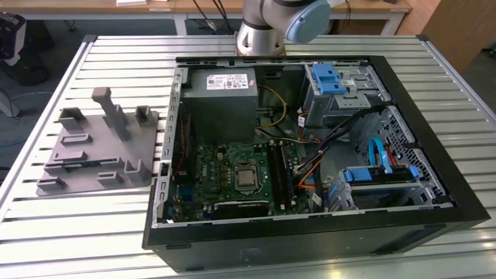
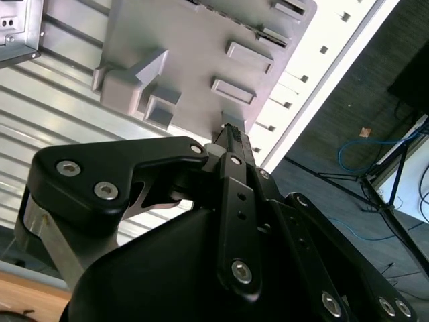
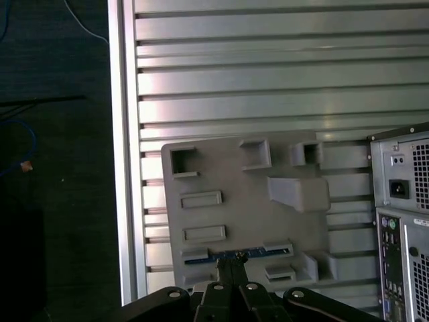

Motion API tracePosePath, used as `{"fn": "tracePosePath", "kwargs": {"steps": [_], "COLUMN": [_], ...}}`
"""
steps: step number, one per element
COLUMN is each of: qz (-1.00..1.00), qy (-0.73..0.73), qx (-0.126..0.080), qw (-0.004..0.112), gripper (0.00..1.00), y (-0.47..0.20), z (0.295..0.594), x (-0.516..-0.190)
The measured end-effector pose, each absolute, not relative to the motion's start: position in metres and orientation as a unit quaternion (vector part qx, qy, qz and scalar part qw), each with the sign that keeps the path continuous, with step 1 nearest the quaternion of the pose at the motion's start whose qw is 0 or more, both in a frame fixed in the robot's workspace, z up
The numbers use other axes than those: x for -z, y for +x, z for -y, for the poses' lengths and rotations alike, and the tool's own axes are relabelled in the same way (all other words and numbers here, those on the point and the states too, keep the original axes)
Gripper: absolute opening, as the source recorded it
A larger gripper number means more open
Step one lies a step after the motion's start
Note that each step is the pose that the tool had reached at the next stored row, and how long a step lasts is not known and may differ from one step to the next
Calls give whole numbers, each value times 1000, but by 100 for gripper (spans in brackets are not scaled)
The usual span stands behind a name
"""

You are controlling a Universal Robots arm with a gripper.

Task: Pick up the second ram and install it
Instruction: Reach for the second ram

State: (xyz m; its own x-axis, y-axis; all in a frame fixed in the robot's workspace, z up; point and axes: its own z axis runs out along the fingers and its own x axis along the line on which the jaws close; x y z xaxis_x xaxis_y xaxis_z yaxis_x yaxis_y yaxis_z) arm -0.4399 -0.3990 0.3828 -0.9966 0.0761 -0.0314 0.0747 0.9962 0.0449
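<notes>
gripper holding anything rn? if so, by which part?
Nothing. The gripper is shut and empty, above the tray. The ram lies in its tray slot, with nothing gripping it.

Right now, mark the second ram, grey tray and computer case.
second ram (image 3: 258, 253), first wrist view, blue-green edge.
grey tray (image 3: 241, 201), first wrist view, bare floor.
computer case (image 1: 310, 244), exterior view, black wall.

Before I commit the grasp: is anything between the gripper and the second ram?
Nothing visible does. In the first wrist view the gripper is well above the second ram, which lies in the grey tray.
</notes>
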Motion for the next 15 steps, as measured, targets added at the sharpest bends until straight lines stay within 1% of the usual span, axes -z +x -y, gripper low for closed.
{"fn": "tracePosePath", "kwargs": {"steps": [15], "qz": [-999], "qy": [38], "qx": [-22], "qw": [16], "gripper": [10], "y": [-441], "z": [399], "x": [-377]}}
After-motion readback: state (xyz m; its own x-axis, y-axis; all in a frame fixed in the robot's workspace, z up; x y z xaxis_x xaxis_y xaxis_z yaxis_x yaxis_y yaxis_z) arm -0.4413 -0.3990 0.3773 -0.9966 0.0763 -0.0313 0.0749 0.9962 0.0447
